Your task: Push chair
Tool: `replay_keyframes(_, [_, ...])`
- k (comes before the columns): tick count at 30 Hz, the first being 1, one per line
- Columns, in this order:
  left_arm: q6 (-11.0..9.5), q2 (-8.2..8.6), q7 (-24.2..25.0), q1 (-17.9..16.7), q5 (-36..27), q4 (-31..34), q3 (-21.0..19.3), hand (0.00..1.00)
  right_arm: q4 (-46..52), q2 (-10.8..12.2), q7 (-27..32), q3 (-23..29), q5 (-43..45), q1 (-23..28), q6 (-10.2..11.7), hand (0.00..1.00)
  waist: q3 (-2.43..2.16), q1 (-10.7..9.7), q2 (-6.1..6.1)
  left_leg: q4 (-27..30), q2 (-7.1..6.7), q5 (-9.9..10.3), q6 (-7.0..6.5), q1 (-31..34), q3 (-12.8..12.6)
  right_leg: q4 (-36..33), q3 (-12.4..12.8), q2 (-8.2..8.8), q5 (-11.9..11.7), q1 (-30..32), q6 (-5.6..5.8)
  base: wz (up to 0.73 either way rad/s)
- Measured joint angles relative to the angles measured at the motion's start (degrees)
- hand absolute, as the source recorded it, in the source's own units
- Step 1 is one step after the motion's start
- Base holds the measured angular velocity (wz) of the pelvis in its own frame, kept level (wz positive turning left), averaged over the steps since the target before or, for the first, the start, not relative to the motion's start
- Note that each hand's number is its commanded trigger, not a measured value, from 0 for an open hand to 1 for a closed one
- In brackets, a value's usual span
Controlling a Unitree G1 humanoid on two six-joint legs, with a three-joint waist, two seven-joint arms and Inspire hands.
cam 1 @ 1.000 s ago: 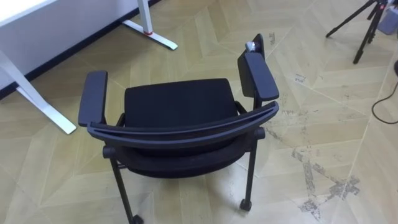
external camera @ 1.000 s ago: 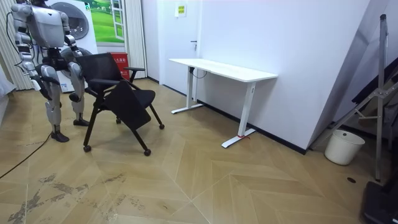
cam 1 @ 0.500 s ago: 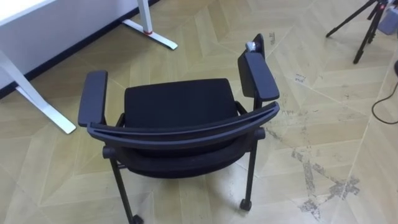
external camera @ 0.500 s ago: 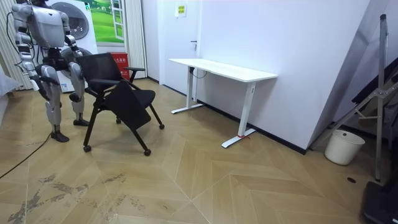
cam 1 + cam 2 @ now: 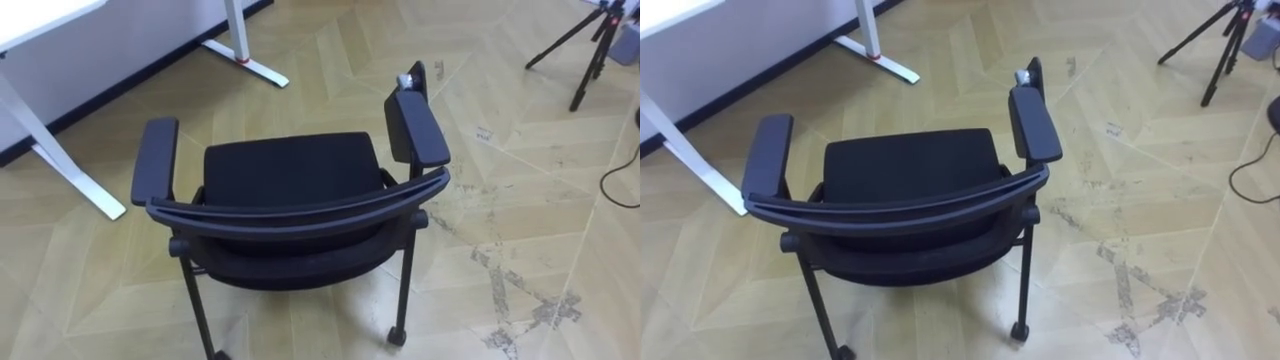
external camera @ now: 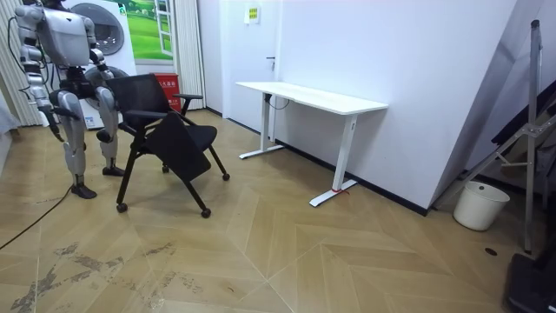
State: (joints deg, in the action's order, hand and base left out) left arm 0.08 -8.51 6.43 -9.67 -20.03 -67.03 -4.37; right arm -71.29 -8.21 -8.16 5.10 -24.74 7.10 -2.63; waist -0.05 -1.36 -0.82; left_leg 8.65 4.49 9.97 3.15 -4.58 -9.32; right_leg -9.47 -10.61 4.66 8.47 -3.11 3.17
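The chair sits just ahead of my left hand and right hand — the right one is open, the left too small to tell if it's open. It's on wheels and should roll easily — I'd push its stiff back rail.

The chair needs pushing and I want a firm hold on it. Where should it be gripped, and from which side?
Probably the curved top rail of the chair, taken from behind, where the robot stands. It runs crosswise nearest the robot, with the armrests beyond it, pointing forward.
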Motion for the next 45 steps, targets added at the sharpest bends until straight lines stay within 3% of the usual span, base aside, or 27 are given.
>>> replay_keyframes(6, [1.03, -0.33, -4.35, -0.66, -0.96, 0.21, -7.79, 0.00, -0.33, -0.55, 1.11, 3.39, 0.12, -0.04, -0.42, 0.00, -0.06, 0.12, 0.04, 0.00, -0.01, 0.00, 0.00, -0.14, 0.04, 0.49, -0.10, 0.00, 0.03, -0.27, -0.01, 0.00])
replay_keyframes(9, [1.46, -1.36, -7.62, -0.44, -2.02, 0.67, -11.38, 0.00, -0.33, -1.50, 1.34, 4.58, 0.13, -0.15, -0.87, 0.00, 0.01, 0.20, 0.34, 0.02, -0.04, 0.00, 0.00, -0.25, 0.27, 0.59, -0.26, 0.00, 0.03, -0.90, -0.01, 0.04])
replay_keyframes(17, [2.00, -7.29, -16.36, 5.29, -2.90, 4.92, -22.16, 0.00, -0.19, -3.63, 3.21, 11.39, 0.70, -0.36, -1.13, 0.00, 0.17, 0.82, 3.38, -0.02, -0.03, 0.04, -0.03, -0.50, 0.70, 0.38, -0.48, -0.04, 0.04, -1.34, -0.02, 0.01])
replay_keyframes(19, [2.12, -8.37, -18.76, 5.64, -2.91, 8.01, -22.61, 0.00, -0.11, -4.05, 3.26, 12.03, 0.90, -0.04, -1.14, 0.00, 0.14, 0.92, 4.55, -0.02, -0.04, 0.15, 0.01, -0.91, 0.72, 0.52, -0.52, -0.05, 0.05, -1.40, -0.02, 0.00])
replay_keyframes(21, [1.99, -9.42, -21.07, 5.92, -2.79, 12.49, -22.56, 0.00, 0.03, -4.37, 3.69, 12.04, 1.46, 0.08, -1.14, 0.00, 0.03, 1.23, 4.75, -0.12, -0.04, 0.20, 0.03, -0.85, 0.71, 0.45, -0.36, -0.06, 0.07, -1.11, -0.01, -0.02])
replay_keyframes(23, [1.95, -11.80, -22.96, 7.99, -1.14, 13.84, -22.57, 0.00, 0.05, -4.74, 3.78, 12.03, 2.47, 0.07, -1.14, 0.00, -0.15, 1.74, 5.41, -0.17, -0.08, 0.20, 0.02, -0.69, 0.69, 0.39, -0.31, -0.07, 0.06, -1.11, -0.01, 0.00])
replay_keyframes(27, [2.45, -14.34, -25.14, 9.58, 3.40, 20.23, -23.51, 0.00, 0.12, -4.86, 3.66, 12.40, 2.60, 0.32, -1.13, 0.00, -0.01, 1.77, 5.82, -0.15, -0.10, 0.19, 0.02, -0.95, 0.82, 0.61, -0.36, -0.07, 0.06, -1.80, -0.02, 0.02])
replay_keyframes(28, [2.50, -15.66, -26.15, 10.74, 5.12, 22.16, -23.52, 0.00, 0.18, -5.05, 3.61, 12.44, 2.65, 0.42, -1.14, 0.00, 0.09, 1.95, 6.00, -0.15, -0.11, 0.19, 0.02, -0.87, 0.83, 0.61, -0.33, -0.07, 0.06, -1.77, -0.02, 0.00])
replay_keyframes(31, [2.41, -19.01, -27.95, 13.22, 9.88, 26.98, -23.52, 0.00, 0.21, -5.39, 3.39, 12.62, 3.08, 0.62, -1.08, 0.00, 0.01, 1.86, 6.26, -0.30, -0.13, 0.20, 0.02, -0.69, 0.86, 0.62, -0.37, -0.08, 0.06, -1.75, -0.01, 0.00])
replay_keyframes(33, [2.55, -20.08, -28.80, 14.66, 13.39, 29.94, -23.70, 0.00, 0.43, -5.49, 3.16, 13.21, 3.84, 0.95, -1.14, 0.00, -0.15, 1.88, 6.27, -0.39, -0.14, 0.21, 0.03, -0.62, 0.83, 0.55, -0.29, -0.10, 0.06, -1.58, -0.01, 0.00])
replay_keyframes(39, [2.90, -20.67, -30.82, 15.03, 28.47, 43.32, -23.36, 0.00, 0.10, -5.50, 3.07, 13.03, 4.44, 0.92, -1.22, 0.00, -0.35, 1.41, 6.88, -0.38, -0.15, 0.20, 0.03, -0.80, 0.83, 0.60, -0.24, -0.09, 0.07, -1.81, 0.00, 0.00])
replay_keyframes(41, [3.80, -20.67, -30.89, 15.16, 35.73, 48.36, -22.23, 0.00, 0.04, -5.45, 3.04, 12.96, 4.67, 0.97, -1.19, 0.00, -0.22, 0.90, 6.71, -0.37, -0.22, 0.20, 0.02, -0.96, 1.17, 0.74, -0.38, -0.04, 0.07, -1.94, 0.00, 0.04])
replay_keyframes(45, [6.64, -20.67, -30.25, 15.19, 42.25, 56.55, -18.76, 0.00, 0.16, -5.44, 1.93, 12.29, 4.85, 0.64, -2.11, 0.00, 0.07, 0.02, 6.16, -0.05, -0.26, 0.19, 0.01, -0.82, 1.54, 0.88, -0.21, -0.03, 0.19, -1.60, 0.11, 0.05])
